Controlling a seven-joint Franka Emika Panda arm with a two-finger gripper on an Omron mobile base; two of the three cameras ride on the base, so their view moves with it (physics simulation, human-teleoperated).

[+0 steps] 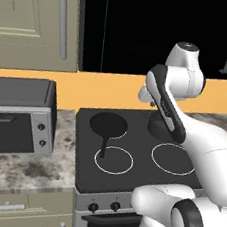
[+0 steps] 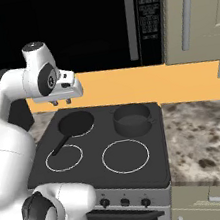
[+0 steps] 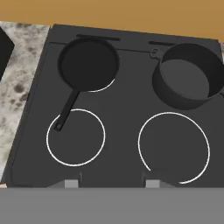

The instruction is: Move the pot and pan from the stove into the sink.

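The gripper (image 2: 61, 102) is hovering above the stove (image 2: 143, 173), jaws apart and holding nothing. The pan (image 3: 89, 64) is sitting on the back left burner, the pot (image 3: 188, 75) on the back right.

Kitchen: stove (image 1: 140, 154), cabinets (image 1: 36, 20), toaster oven (image 1: 16, 119).

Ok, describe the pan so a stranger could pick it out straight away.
Find the black glass stove with four white burner rings. The pan sits on its back left ring: flat, round and matte black. Unlike the deeper, straight-walled pot on the back right ring, it has a long thin handle reaching over the front left ring.
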